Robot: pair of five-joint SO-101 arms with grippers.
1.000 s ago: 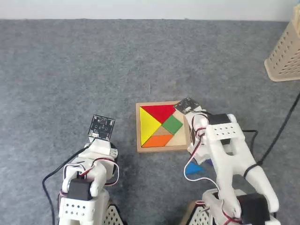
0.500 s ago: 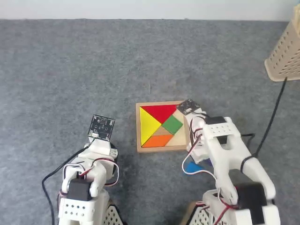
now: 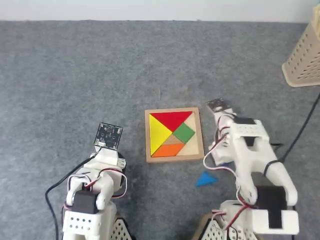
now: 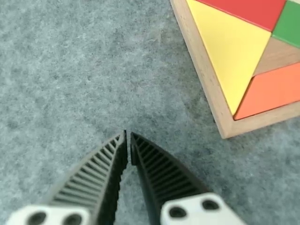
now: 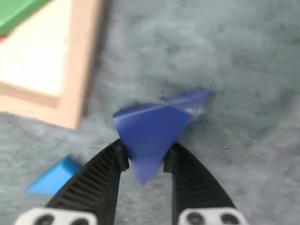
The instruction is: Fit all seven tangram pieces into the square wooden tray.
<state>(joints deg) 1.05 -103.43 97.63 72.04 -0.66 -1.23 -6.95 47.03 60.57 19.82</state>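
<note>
Tray (image 3: 148, 135): square and wooden, lying flat mid-counter on the grey counter (image 3: 75, 75).
Seated pieces: red triangle (image 3: 171, 119) at 12 o'clock inside the tray; yellow triangle (image 3: 158, 134) at 9 o'clock; green square (image 3: 184, 132) just toward 3 o'clock of centre; orange piece (image 3: 167, 150) at 7 o'clock.
Bare wood: shows below the green square and along the 4 o'clock side.
Light blue triangle (image 3: 206, 179): loose on the counter at 5 o'clock of the tray, apart from it.
Dark blue triangle (image 5: 151, 126): outside the tray, near its rim; resting or lifted, cannot tell.
Right end effector (image 5: 146, 152): pinching the dark blue triangle by one corner, at 4 o'clock of the tray.
Left end effector (image 4: 128, 137): fingers pressed together, gripping nothing, over bare counter at 8 o'clock of the tray.
Beige perforated container (image 3: 305, 55): at 2 o'clock, well apart.
</note>
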